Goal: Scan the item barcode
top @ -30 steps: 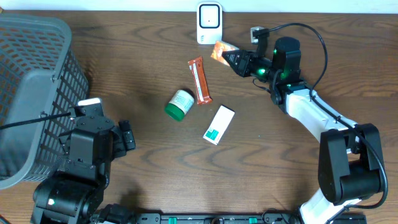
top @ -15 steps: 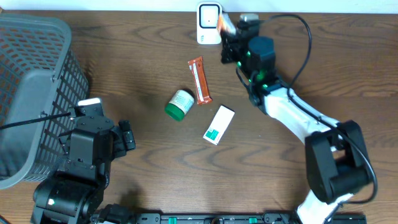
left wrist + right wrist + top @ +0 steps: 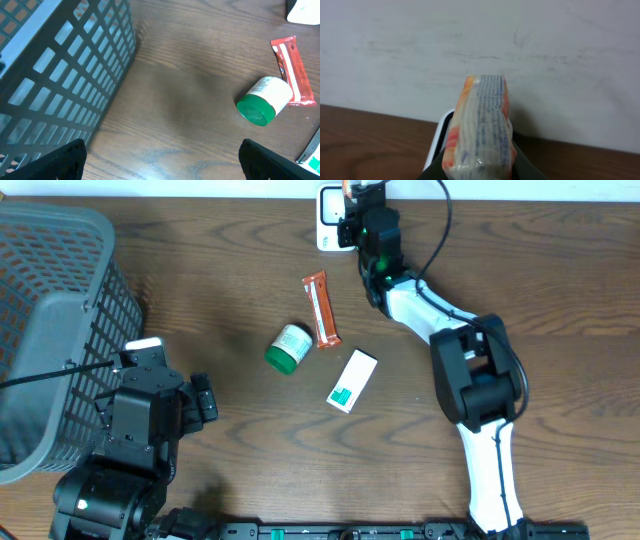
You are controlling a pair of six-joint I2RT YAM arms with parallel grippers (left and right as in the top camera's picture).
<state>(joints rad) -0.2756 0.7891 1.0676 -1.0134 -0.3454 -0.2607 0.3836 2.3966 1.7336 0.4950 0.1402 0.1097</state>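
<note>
orange snack packet (image 3: pixel 480 130) pinched in the right gripper (image 3: pixel 479 170) at the white scanner (image 3: pixel 328 225); left gripper (image 3: pixel 160 160) gapes wide, empty.

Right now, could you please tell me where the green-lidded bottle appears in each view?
Overhead: green-lidded bottle near mid-picture, just left of the red bar.
Left wrist: the bottle at the right side, beside that bar.
Right wrist: not in it.
Shared landmark: the red bar, in overhead and left wrist.
</note>
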